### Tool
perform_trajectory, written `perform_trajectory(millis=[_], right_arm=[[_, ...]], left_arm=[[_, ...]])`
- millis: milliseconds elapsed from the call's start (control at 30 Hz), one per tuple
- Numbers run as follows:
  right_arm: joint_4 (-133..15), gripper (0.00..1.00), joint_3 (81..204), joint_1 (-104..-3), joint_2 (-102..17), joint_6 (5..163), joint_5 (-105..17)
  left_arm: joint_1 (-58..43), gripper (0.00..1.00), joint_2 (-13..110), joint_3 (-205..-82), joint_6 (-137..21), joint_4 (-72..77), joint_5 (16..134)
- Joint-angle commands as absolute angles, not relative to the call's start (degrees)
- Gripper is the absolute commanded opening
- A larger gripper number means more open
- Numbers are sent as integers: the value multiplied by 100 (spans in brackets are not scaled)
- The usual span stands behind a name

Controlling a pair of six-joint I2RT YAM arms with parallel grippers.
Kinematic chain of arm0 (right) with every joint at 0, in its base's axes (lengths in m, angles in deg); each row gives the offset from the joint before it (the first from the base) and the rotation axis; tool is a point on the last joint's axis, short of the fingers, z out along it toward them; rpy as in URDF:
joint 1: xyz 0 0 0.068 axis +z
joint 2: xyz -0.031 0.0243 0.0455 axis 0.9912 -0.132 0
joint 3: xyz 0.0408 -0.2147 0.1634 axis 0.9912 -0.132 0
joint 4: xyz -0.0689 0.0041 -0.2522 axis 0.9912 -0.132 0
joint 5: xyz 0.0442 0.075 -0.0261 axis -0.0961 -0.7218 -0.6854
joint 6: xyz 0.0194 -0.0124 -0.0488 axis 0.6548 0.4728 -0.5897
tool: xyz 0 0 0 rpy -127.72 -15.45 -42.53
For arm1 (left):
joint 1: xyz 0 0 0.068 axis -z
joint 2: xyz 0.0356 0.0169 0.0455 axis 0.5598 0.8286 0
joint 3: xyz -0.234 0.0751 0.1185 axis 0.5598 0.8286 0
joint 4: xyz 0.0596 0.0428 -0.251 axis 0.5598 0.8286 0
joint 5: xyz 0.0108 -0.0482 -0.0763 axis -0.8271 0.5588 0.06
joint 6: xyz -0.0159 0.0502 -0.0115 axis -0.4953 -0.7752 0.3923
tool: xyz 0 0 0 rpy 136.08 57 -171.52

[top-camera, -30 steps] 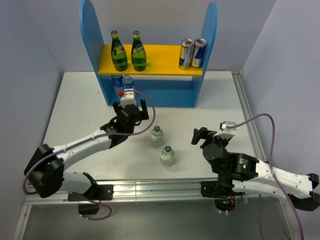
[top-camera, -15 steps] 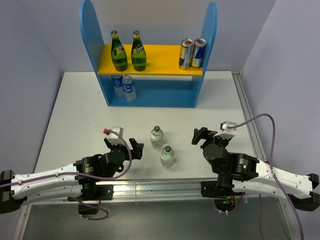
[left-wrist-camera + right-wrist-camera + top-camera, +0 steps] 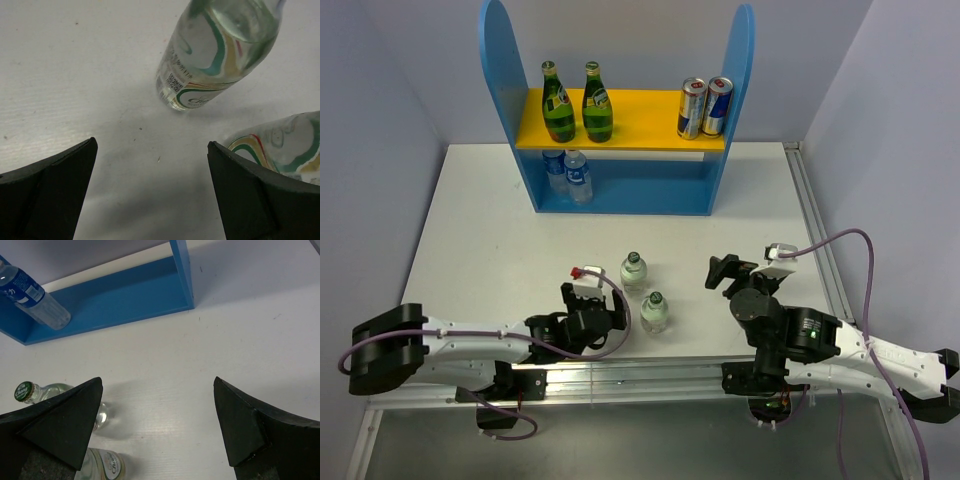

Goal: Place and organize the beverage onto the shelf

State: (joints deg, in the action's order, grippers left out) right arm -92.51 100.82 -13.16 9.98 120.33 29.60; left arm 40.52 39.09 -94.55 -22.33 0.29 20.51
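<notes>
Pale lilac walls close in a white desk [image 3: 480, 230], with the two arms mounted at its near edge. The left fingers [image 3: 45, 195] are spread wide with only bare desk between them. The near glass bottle [image 3: 654, 312] stands just beside the right-hand one of the pair, though the wrist view does not show whether they touch. The far glass bottle [image 3: 634, 272] stands a little beyond, ahead of the gap. Both are clear, upright bottles with green, yellow and red swirls on their labels. The right fingers [image 3: 50, 425] are also spread wide and hold nothing, hanging over open desk to the right of the two glass bottles and apart from them. The shelf [image 3: 498, 100] stands at the far edge of the desk, well apart from both arms. Its yellow upper board carries two green bottles [image 3: 559, 110] at the left and two cans [image 3: 705, 108] at the right. Two blue-labelled water bottles [image 3: 578, 176] stand side by side at the left end of its blue base.
</notes>
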Motion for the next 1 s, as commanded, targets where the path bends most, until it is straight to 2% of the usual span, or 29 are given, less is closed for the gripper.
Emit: perform_trajectory(millis=[0,267,500,967], right_arm=[[-9236,98,10059,-1298,1081,12154,3141],[-9218,99,10042,-1289,1168,12136,3097],[-9174,99,10015,-1289,1230,12083,3070],[-9139,99,10015,-1298,1247,12057,3035]], left_arm=[[4093,99,4318,-9521,-2588,-1180,2045],[4014,99,5610,-9969,-3450,-2322,2186],[3636,99,6262,-10084,-3925,-3210,2107],[3073,99,7281,-10883,-4602,-3897,2159]])
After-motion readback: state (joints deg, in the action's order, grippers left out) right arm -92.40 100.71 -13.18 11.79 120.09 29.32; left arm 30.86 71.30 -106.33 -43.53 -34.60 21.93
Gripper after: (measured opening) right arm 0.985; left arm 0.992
